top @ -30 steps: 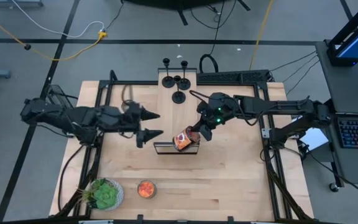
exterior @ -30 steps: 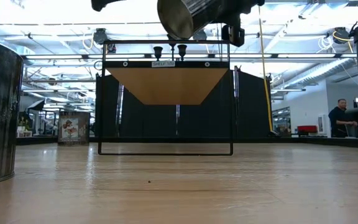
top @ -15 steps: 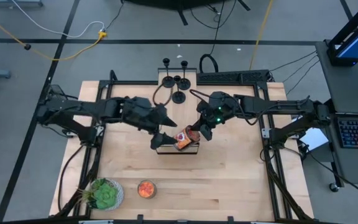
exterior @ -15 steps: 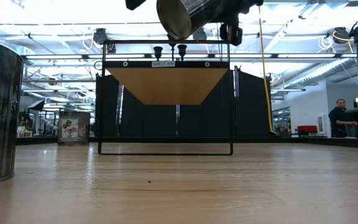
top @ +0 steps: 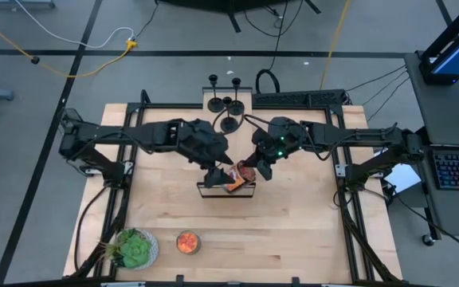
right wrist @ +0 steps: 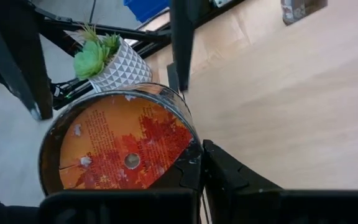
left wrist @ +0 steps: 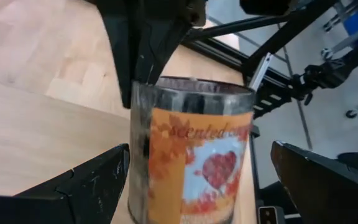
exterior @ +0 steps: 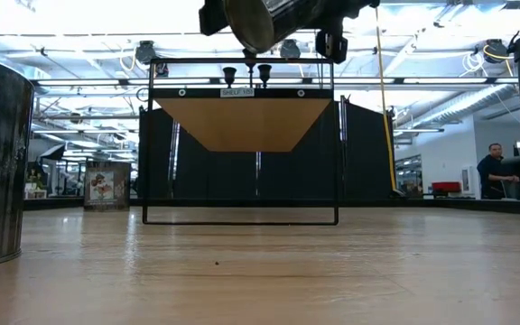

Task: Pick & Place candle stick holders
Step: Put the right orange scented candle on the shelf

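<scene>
High view: 3 candle stick holders (top: 226, 104) stand on the shelf at the counter's (top: 293, 239) far edge. The right hand (top: 245, 170) grips a scented candle tin (top: 235, 178).
Left wrist view: the left hand (left wrist: 197, 180) spreads wide around the tin.

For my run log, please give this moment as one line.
right end effector: shut on candle tin, held above table | left end effector: open around tin | candle holders: on shelf, untouched

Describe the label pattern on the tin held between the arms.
Orange autumn leaves around a red heart on pale blue; the tin shows best in the left wrist view.
</scene>
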### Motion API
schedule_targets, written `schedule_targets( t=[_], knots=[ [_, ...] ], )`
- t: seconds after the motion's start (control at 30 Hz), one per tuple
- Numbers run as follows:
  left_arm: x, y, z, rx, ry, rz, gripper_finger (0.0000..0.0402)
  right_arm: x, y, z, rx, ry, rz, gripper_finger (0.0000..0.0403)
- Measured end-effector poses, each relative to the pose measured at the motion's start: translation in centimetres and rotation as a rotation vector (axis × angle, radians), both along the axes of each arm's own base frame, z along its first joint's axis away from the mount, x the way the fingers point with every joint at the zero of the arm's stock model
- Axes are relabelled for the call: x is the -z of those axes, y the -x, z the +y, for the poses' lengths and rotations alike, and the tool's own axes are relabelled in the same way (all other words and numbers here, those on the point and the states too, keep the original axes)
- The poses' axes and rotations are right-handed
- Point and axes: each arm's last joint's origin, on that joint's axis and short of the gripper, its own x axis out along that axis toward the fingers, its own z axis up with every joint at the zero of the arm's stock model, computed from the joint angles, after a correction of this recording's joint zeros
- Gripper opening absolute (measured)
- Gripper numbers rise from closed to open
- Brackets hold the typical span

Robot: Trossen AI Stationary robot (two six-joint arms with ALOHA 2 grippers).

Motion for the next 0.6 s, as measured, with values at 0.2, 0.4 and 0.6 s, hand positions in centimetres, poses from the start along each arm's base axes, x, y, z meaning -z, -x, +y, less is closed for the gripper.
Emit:
schedule_targets(
  t=[0.2, 0.4, 0.6],
  knots=[
    [1.1, -0.9, 0.6, 0.004, 0.027, 0.032, 0.0395, -0.4, -0.2, 0.0, -0.017, 0.001, -0.047, 0.0000],
    [0.9, -1.1, 1.1, -0.003, 0.042, 0.004, 0.0395, -0.6, -0.3, -0.5, -0.008, 0.001, -0.075, 0.0000],
    [0.8, -1.2, 1.8, -0.019, 0.046, -0.013, 0.0395, -1.0, -0.4, -1.0, 0.005, 0.009, -0.115, 0.0000]
  ],
)
